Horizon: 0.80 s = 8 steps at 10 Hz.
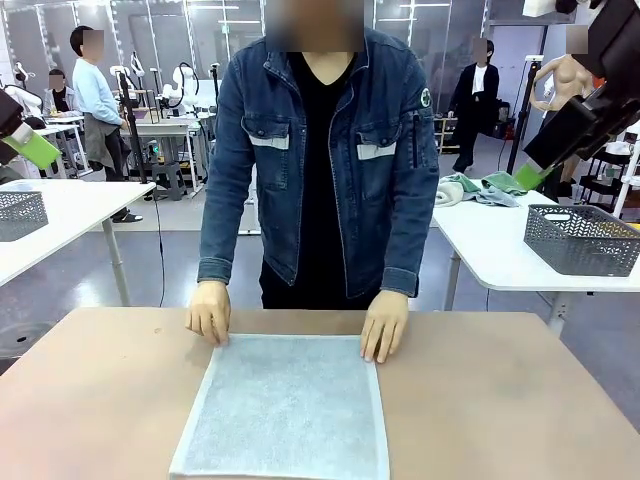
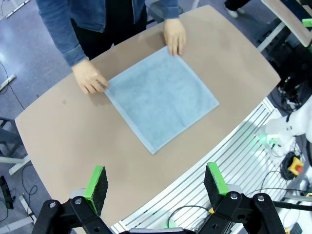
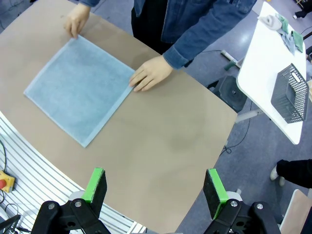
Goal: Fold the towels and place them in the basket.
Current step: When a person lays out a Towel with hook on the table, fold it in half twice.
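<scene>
Brown table [image 1: 500, 400] across the whole near field. Beyond it, a white table at left [image 1: 80, 200] and a white table at right [image 1: 490, 250].

Standing at the far edge, mid-table: person [image 1: 320, 150] in a denim jacket, both arms reaching down to the tabletop.

On the brown table, at centre, running from near the far edge toward the near one: blue-grey towel [image 1: 285, 410], spread flat in a single layer, unfolded, roughly square to the table's edges.

High over the near side, well apart from the towel: left gripper [image 2: 156, 181] at left and right gripper [image 3: 155, 184] at right, each with green pads set wide apart and nothing between them.

On the right white table: dark mesh basket [image 1: 582, 240], upright, with a heap of green cloths [image 1: 480, 187] farther back. On the left white table: second mesh basket [image 1: 20, 213], cut by the picture's edge.

At the towel's far-left corner: person's right hand [image 1: 210, 312], fingers curled and close together, tips bearing down on the corner. At the far-right corner: person's left hand [image 1: 385, 325], fingers bent and slightly spread, tips down at the corner. Whether either hand pinches the cloth: cannot tell.
</scene>
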### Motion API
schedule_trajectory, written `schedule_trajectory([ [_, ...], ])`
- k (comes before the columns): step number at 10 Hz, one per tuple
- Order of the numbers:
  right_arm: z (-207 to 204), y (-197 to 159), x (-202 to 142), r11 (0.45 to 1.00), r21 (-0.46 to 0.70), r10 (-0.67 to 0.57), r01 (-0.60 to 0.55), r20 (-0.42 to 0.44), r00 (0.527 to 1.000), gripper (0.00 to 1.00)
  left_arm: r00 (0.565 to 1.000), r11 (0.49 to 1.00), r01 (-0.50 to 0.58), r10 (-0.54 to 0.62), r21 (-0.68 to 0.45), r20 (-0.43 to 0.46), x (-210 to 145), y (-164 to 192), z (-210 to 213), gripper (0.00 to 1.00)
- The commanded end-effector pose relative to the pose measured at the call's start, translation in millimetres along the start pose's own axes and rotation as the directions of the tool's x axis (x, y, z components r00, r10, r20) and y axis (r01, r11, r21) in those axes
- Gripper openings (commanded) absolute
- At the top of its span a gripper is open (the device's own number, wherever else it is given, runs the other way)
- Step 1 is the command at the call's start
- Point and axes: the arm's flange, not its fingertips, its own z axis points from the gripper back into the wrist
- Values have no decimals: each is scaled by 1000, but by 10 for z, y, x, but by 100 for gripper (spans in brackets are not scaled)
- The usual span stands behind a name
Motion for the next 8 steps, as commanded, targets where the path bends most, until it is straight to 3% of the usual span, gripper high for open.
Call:
schedule_trajectory([
  [1,15,-14,-8,1000,-2,-3,3,7,1000,100,1000,1000,12,-11,-6,4,-8,-11,22,100],
  [8,15,-14,-8,1000,-2,-3,3,7,1000,100,1000,1000,12,-11,-6,4,-8,-11,22,100],
])
